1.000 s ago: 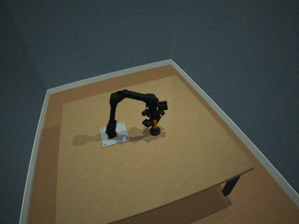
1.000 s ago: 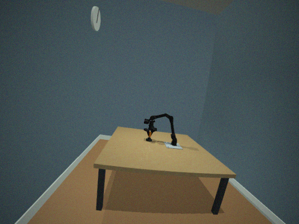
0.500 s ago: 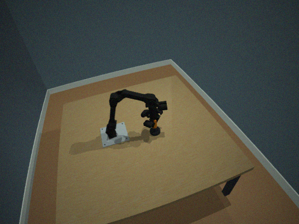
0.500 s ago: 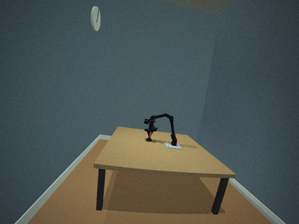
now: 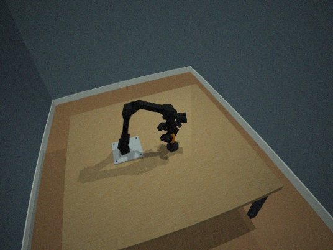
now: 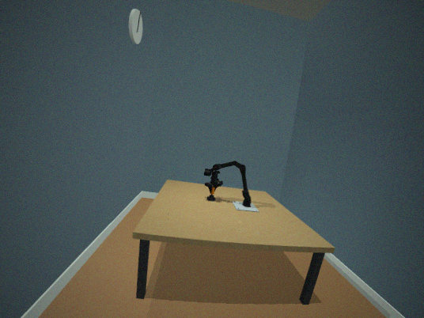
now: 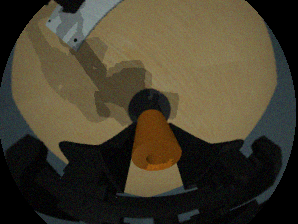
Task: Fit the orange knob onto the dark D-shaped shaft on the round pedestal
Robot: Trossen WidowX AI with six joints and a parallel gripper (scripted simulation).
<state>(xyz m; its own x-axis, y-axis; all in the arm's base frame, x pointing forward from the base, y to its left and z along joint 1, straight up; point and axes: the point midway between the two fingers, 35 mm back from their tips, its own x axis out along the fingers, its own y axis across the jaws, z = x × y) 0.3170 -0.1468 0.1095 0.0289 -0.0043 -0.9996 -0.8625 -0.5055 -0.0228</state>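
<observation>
The orange knob (image 5: 173, 138) (image 6: 213, 191) (image 7: 156, 140) is upright between the fingers, its hollow top end facing the wrist camera. My gripper (image 5: 172, 137) (image 6: 213, 191) (image 7: 152, 125) is shut on it, one dark finger on each side. The round dark pedestal (image 5: 173, 147) (image 6: 211, 198) (image 7: 149, 97) stands on the table directly below the knob. In the wrist view the knob's lower end overlaps the pedestal's near part. The shaft is hidden, and I cannot tell how far the knob is down on it or how the flat sides lie.
The arm's base stands on a pale plate (image 5: 135, 144) (image 6: 240, 206) (image 7: 90, 30) with screws at its corners, to one side of the pedestal. The wooden table (image 5: 186, 186) (image 6: 221, 225) carries the plate and pedestal. The arm's shadow falls across the table beside the pedestal.
</observation>
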